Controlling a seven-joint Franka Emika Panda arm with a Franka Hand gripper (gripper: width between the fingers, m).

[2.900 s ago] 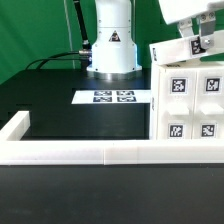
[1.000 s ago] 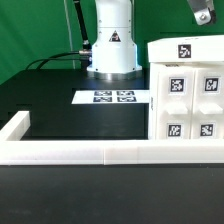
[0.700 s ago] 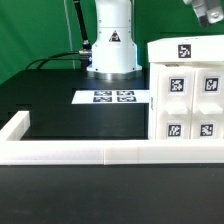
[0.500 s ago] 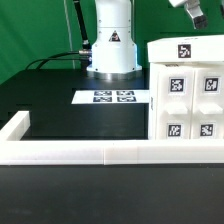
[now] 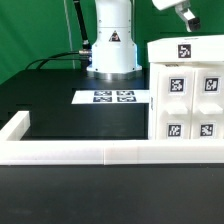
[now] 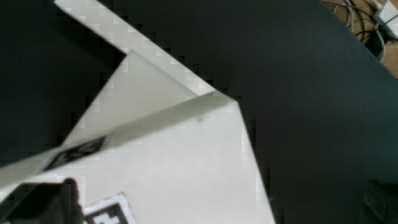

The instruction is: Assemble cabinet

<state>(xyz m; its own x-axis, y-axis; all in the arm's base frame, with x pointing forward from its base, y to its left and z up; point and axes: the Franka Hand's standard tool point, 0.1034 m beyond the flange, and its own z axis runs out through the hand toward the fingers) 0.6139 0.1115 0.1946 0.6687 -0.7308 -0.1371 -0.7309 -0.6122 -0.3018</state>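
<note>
White plastic cabinet (image 5: pixel 190 95): on black tabletop at ext. view's right, hard against low border wall; boxy, front face w/ four square b/w tags in two rows; right part cut off by frame edge.
Top panel (image 5: pixel 185 50): flat on top of cabinet, overhanging a little toward ext. view's left; one tag on upper face.
Gripper (image 5: pixel 184 13): above cabinet at upper edge of ext. view, well apart from top panel, touching neither panel nor box; only lowest part in frame.
Jaws: parted; fingers mostly out of frame in ext. view, blurred in wrist view.
Wrist view: looks down on cabinet (image 6: pixel 160 130), white surface w/ a raised edge running diagonally across; black tabletop around it.
Tag (image 6: pixel 107 212): partly seen on that white surface, tilted in frame.
Dark shape (image 6: pixel 39 205): blurred, just beside tag; what it is unclear.
Marker board (image 5: pixel 113 97): thin, flat on tabletop in front of robot base, four tags; right end reaches cabinet's side, touching or not unclear.
Robot base (image 5: pixel 110 40): white, dark warning triangle on front, behind marker board.
Border wall (image 5: pixel 80 152): low, white, across tabletop, turning a corner at ext. view's left.
Tabletop (image 5: pixel 60 115): black, matte.
Cables (image 5: pixel 62 56): black, running from base toward ext. view's left.
Backdrop (image 5: pixel 30 30): green.
</note>
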